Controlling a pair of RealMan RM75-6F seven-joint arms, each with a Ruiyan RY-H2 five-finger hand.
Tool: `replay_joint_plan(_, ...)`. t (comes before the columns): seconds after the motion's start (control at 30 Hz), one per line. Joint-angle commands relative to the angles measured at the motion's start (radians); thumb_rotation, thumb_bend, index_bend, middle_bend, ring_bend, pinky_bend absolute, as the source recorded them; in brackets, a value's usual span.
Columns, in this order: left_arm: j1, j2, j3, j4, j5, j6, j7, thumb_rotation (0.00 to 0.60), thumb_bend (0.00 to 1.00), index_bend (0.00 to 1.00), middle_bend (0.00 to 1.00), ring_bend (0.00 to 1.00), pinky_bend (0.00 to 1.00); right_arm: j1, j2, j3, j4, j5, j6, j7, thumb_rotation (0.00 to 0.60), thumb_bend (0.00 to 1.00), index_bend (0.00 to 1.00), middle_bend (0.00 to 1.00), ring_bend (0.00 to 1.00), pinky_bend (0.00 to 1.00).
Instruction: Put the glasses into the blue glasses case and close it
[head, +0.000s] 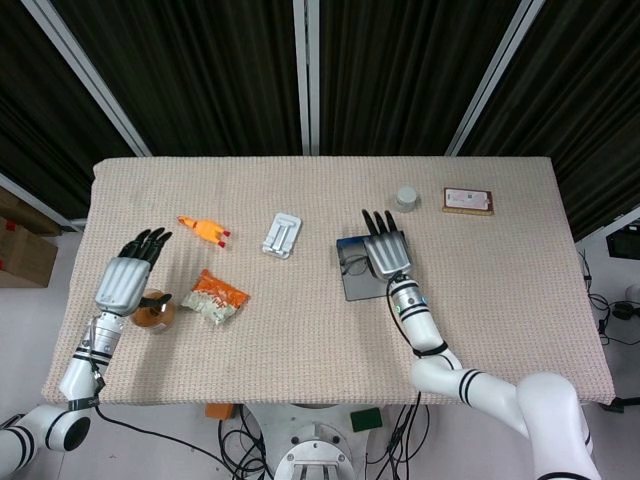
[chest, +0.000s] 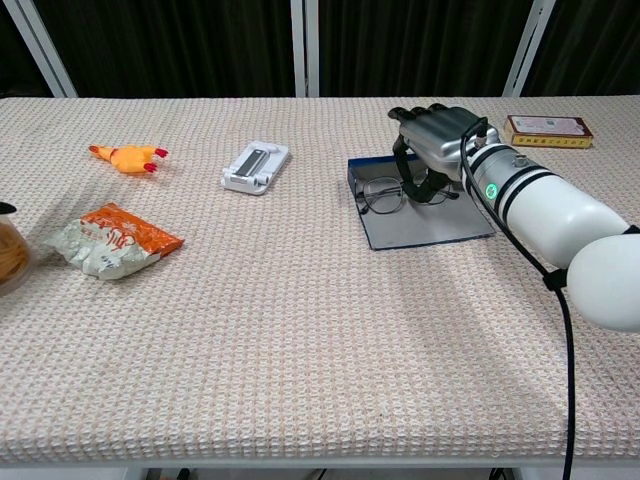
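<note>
The blue glasses case (chest: 425, 222) lies open and flat on the cloth right of centre; the head view shows the blue glasses case (head: 358, 282) as a dark slab. Thin-framed glasses (chest: 392, 193) sit over its left half, lenses facing the front edge of the table. My right hand (chest: 436, 141) reaches in nearly level from the front right and grips the glasses at their right side, fingers curled around the frame. From the head view my right hand (head: 385, 253) covers the case's right part, with the glasses (head: 351, 263) peeking out beside it. My left hand (head: 126, 277) hovers open at the table's left, holding nothing.
A brown jar (head: 152, 313) stands under my left hand. An orange snack packet (chest: 112, 240), a rubber chicken toy (chest: 128, 157) and a white stand (chest: 255, 165) lie left of the case. A small grey cap (head: 406, 197) and a flat box (chest: 545, 128) are at the far right.
</note>
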Motion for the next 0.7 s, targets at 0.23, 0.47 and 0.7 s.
replay_joint_plan(0.23, -0.001, 0.004, -0.001, -0.001, -0.006, -0.006, 0.001, 0.597, 0.04, 0.06, 0.04, 0.03, 0.2, 0.023, -0.026, 0.017, 0.056, 0.008, -0.004, 0.011, 0.6, 0.49, 0.71, 0.0, 0.0, 0.0)
replay_joint_plan(0.47, -0.005, 0.001, -0.001, 0.005, -0.005, -0.012, -0.005, 0.597, 0.04, 0.06, 0.04, 0.03, 0.2, 0.011, -0.015, 0.011, 0.045, 0.019, -0.012, 0.014, 0.6, 0.49, 0.71, 0.0, 0.0, 0.0)
replay_joint_plan(0.7, -0.008, -0.003, 0.002, 0.01, -0.002, -0.016, -0.005, 0.594, 0.04, 0.06, 0.04, 0.03, 0.2, -0.003, -0.018, 0.006, 0.05, 0.022, 0.008, 0.013, 0.6, 0.49, 0.71, 0.0, 0.0, 0.0)
